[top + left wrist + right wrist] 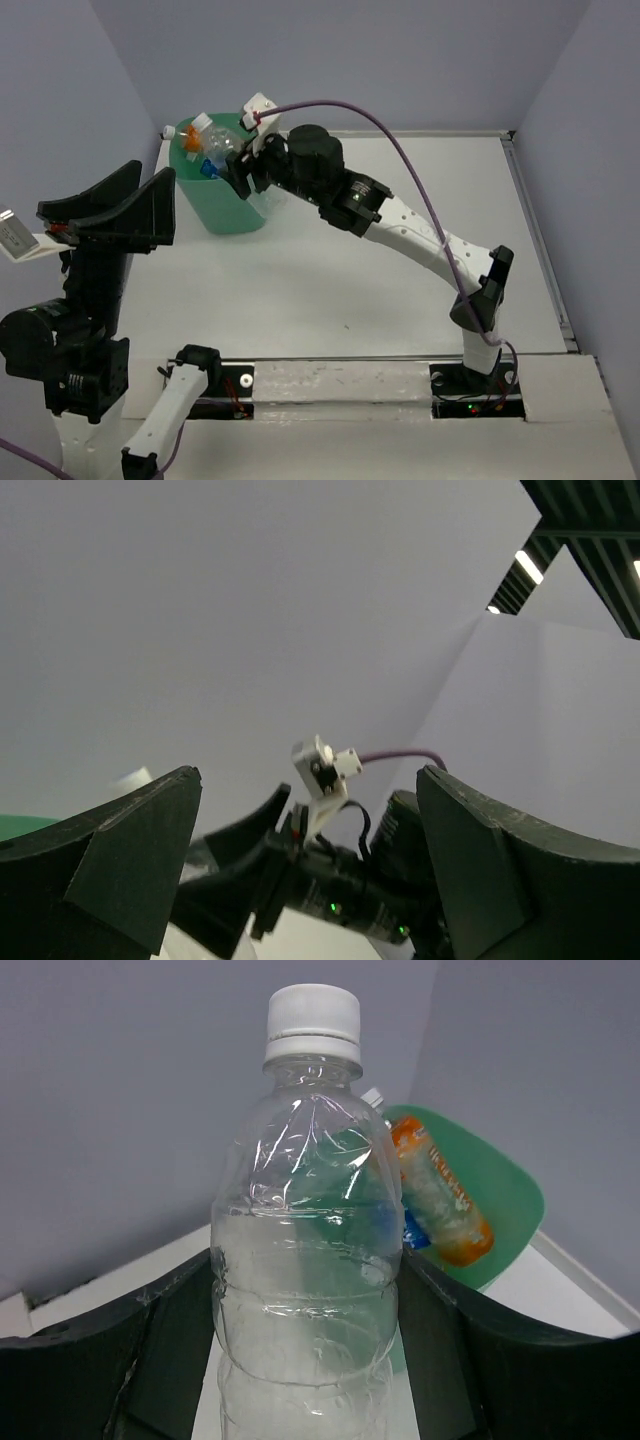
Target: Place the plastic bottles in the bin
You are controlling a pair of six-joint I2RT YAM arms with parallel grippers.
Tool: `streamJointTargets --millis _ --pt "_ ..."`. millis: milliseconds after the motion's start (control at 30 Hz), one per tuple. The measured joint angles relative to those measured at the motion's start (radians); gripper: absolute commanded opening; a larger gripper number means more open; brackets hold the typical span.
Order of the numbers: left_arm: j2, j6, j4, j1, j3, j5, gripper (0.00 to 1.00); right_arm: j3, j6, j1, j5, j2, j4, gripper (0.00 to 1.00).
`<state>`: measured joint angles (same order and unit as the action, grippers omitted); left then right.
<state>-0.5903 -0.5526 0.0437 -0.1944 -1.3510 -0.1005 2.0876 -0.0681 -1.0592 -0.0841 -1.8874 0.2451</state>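
My right gripper [305,1260] is shut on a clear plastic bottle [305,1220] with a white cap, its fingers pressing the bottle's sides. In the top view this gripper [243,172] hangs at the right rim of the mint-green bin [215,205]. Inside the bin [500,1190] lie an orange bottle [440,1200] and a blue-labelled one [412,1232]; bottle caps show above the rim [203,122]. My left gripper [150,172] stands wide open and empty, raised at the table's left, left of the bin. Between its fingers, the left wrist view [308,775] shows only the right arm.
Grey walls close in the white table [330,270] at the back and both sides. The right arm [400,225] stretches across the table from its base to the bin, trailing a purple cable [400,150]. The left arm's wrist camera sticks out at the far left.
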Motion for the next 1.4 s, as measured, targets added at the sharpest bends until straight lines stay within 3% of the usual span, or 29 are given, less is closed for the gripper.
streamJointTargets --millis 233,433,700,800,967,1033,1167,1400 --pt "0.042 -0.005 -0.015 -0.02 0.15 -0.046 0.99 0.359 0.047 0.083 -0.021 -0.247 -0.165 0.39" --pt "0.045 0.023 0.038 -0.098 0.242 0.003 0.99 0.419 0.07 0.123 -0.014 -0.422 -0.394 0.38" --pt "0.081 0.051 -0.016 -0.168 0.285 0.062 0.99 0.52 0.051 0.157 0.036 -0.621 -0.565 0.37" --pt "0.081 0.058 -0.019 -0.177 0.296 0.076 0.99 0.516 0.051 0.165 0.045 -0.642 -0.594 0.48" --pt "0.082 0.067 -0.04 -0.178 0.301 0.099 0.99 0.514 0.05 0.173 0.066 -0.648 -0.602 0.85" --pt "0.082 0.07 -0.047 -0.178 0.306 0.111 0.99 0.508 0.04 0.174 0.074 -0.648 -0.611 0.92" --pt "0.082 0.079 -0.048 -0.178 0.309 0.134 0.99 0.451 0.038 0.174 0.09 -0.635 -0.619 0.98" --pt "0.082 0.088 -0.047 -0.178 0.309 0.178 0.99 0.248 0.016 0.164 0.111 -0.533 -0.601 0.95"
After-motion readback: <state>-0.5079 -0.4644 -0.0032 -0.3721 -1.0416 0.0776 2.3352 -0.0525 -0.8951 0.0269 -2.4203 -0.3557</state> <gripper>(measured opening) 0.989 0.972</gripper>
